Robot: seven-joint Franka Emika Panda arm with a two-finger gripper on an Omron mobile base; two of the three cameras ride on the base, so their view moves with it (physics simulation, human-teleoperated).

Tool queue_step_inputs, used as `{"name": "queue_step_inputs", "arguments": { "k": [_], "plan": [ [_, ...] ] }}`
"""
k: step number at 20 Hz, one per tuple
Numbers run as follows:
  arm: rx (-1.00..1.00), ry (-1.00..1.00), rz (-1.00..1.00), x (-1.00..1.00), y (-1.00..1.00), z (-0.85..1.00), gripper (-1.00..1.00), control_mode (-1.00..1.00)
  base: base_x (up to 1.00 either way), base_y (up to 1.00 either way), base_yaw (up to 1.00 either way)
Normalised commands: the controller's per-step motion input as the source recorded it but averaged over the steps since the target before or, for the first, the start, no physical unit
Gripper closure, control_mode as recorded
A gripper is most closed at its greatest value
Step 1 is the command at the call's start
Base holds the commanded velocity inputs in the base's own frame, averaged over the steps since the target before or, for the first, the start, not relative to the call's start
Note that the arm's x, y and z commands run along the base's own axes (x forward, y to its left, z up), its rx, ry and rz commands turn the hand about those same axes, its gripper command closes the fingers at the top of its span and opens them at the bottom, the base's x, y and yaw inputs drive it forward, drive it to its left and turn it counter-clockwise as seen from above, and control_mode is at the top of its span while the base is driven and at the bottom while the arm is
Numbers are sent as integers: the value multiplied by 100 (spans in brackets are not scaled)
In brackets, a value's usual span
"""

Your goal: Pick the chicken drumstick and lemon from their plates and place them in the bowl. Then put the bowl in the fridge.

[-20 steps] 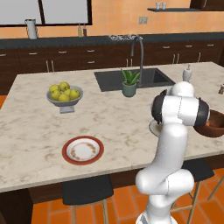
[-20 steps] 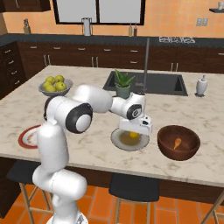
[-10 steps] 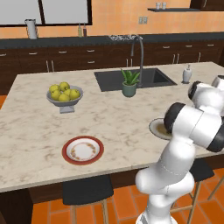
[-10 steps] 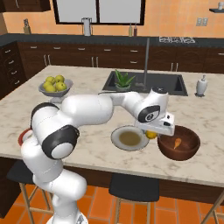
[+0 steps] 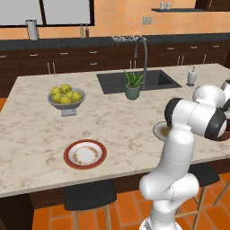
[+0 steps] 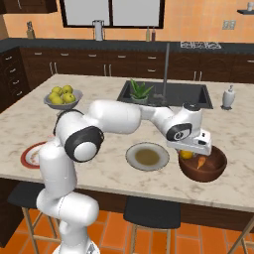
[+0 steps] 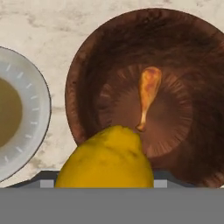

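My gripper (image 6: 188, 150) is shut on the lemon (image 6: 185, 154), a small yellow-orange fruit, and holds it just above the near-left rim of the dark wooden bowl (image 6: 204, 168). In the hand view the lemon (image 7: 107, 157) hides the fingertips and hangs over the bowl's edge (image 7: 78, 87). The chicken drumstick (image 7: 148, 94) lies inside the bowl, thick end away from me, and it also shows in the right base view (image 6: 200, 162). Left of the bowl sits the grey-beige plate (image 6: 147, 156), bare. The red-rimmed plate (image 5: 85, 154) lies far left, also bare. The fridge is out of view.
A grey pedestal bowl of yellow-green fruits (image 5: 66, 96) stands at the island's left. A potted plant (image 5: 133, 85) sits by the sink (image 5: 157, 80) with its tall tap. A soap bottle (image 6: 228, 96) stands at the far right. Stools line the island's front edge.
The arm has swung right, carrying the lemon from the grey-beige plate to above the bowl's near-left rim. The plate is left bare.
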Motion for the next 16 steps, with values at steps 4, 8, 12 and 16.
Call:
{"name": "queue_step_inputs", "arguments": {
  "k": [4,8,12,16],
  "plan": [
    [0,0,0,13,-52,-27,100,-100,0,0,0],
    [0,4,-1,4,-40,-28,100,-100,0,0,0],
    [0,12,-4,42,0,-61,-100,-100,0,0,0],
    [0,7,-3,39,-8,-12,-100,-100,0,0,0]
  ]
}}
